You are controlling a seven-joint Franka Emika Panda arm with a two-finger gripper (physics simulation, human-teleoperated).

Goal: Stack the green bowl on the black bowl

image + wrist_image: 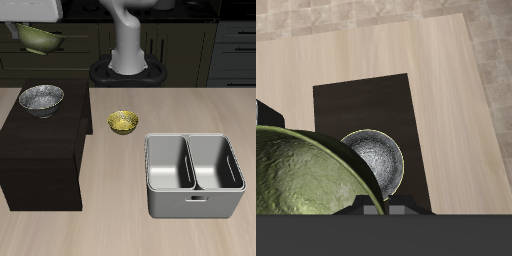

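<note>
While I hold the small round olive-green bowl [40, 38] high in the air, the gripper [22, 30] is clamped on its rim. At about six o'clock from it in the exterior view, the larger silvery-grey speckled black bowl [41, 98] sits on the dark cabinet [40, 150]. A yellow-gold bowl [123, 122] rests at four o'clock from that.

Even, soft overhead light; table [110, 215] bright, background dim. Faint shadows beside grey caddy [195, 175]. Low resolution, slightly soft. Green bowl [301, 180] looms close, perhaps blurred; no glare.
</note>
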